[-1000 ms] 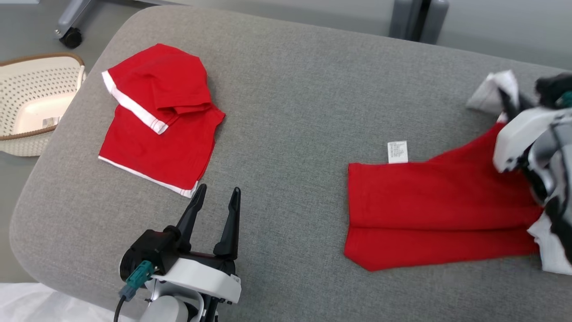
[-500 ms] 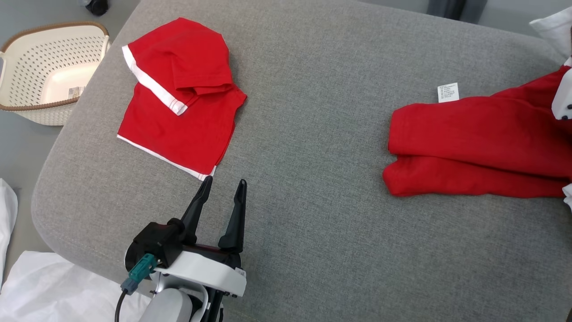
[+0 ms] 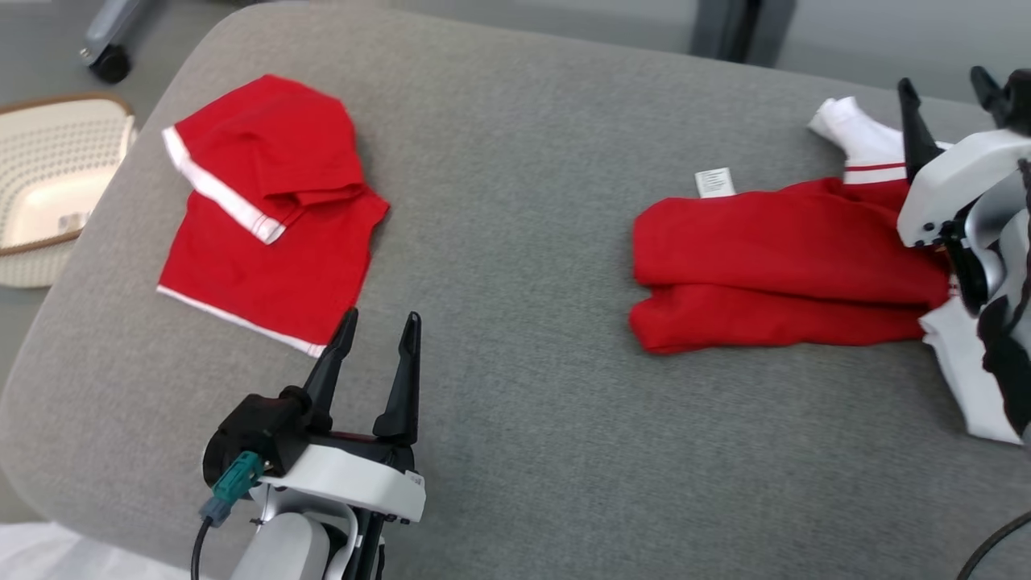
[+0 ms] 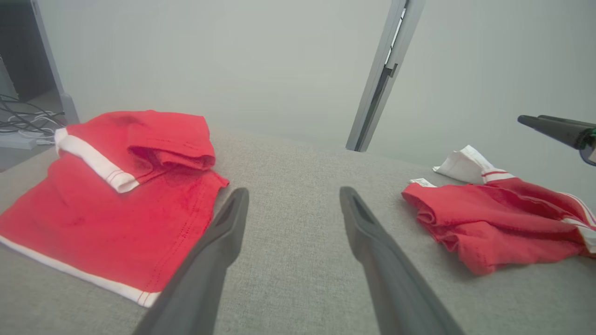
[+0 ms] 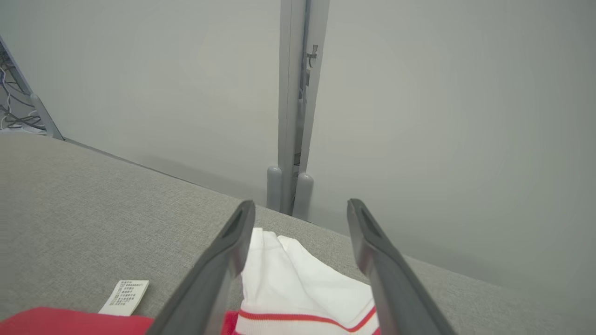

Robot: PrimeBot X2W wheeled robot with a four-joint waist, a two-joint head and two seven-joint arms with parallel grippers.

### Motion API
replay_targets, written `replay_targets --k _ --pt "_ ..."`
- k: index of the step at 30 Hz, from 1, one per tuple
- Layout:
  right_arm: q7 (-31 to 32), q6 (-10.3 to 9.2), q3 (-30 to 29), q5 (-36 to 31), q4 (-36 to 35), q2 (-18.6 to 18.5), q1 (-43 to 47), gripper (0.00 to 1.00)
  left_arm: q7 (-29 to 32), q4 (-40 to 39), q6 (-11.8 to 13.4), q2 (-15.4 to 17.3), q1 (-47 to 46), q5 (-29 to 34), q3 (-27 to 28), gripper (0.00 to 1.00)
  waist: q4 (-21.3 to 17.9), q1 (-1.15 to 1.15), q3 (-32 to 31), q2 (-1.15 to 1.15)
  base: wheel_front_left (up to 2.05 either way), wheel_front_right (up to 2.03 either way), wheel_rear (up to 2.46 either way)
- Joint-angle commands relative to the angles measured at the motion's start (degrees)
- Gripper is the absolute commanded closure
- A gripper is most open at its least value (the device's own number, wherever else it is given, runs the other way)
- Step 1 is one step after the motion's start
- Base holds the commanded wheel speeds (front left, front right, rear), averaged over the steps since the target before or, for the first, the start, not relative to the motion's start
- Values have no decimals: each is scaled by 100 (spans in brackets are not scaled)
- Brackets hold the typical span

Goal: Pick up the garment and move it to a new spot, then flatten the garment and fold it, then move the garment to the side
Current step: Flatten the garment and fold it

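Note:
A red garment (image 3: 773, 274) with a white sleeve (image 3: 858, 137) and a white label (image 3: 714, 182) lies bunched in loose folds at the right of the grey cushion (image 3: 515, 161). My right gripper (image 3: 941, 80) hangs open just over that sleeve (image 5: 298, 270), nothing between its fingers (image 5: 300, 207). A second red garment (image 3: 266, 217) with white trim lies folded at the left. My left gripper (image 3: 381, 318) is open and empty near the front edge, its tips just short of that folded piece (image 4: 107, 200). The left wrist view also shows the bunched garment (image 4: 489, 218).
A cream perforated basket (image 3: 32, 201) stands on the floor left of the cushion. A caster wheel (image 3: 105, 60) and a grey post (image 3: 725, 28) are behind the cushion's far edge. White sheeting (image 3: 48, 556) lies at the lower left.
My right gripper has opened and let go of the garment's white sleeve, which now rests on the cushion. The head camera shifted. The left gripper stayed open.

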Motion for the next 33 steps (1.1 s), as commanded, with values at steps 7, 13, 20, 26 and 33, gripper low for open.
replay_targets --k 7,13,20,26,33 --pt "-55 0 -162 326 -1583 0 1208 0 -21 -8 -32 19 185 192 277 0 -781 0 -655 0 0 0 0" --pt "-47 0 -530 377 -2868 23 2559 0 -21 -61 -9 19 364 262 503 0 -1162 0 -1040 0 0 0 0" --pt "-46 1 -1036 220 -3869 297 4058 0 -21 -63 -5 18 605 306 718 0 -1489 0 -1365 0 0 0 0" --pt "-47 2 -1318 83 -4145 620 4810 0 -21 -41 -29 20 727 317 750 0 -1645 0 -1447 0 0 0 0" --pt "-48 1 -1361 -189 -4247 854 5085 0 -21 21 -88 20 741 361 728 0 -1760 0 -1430 0 0 0 0"
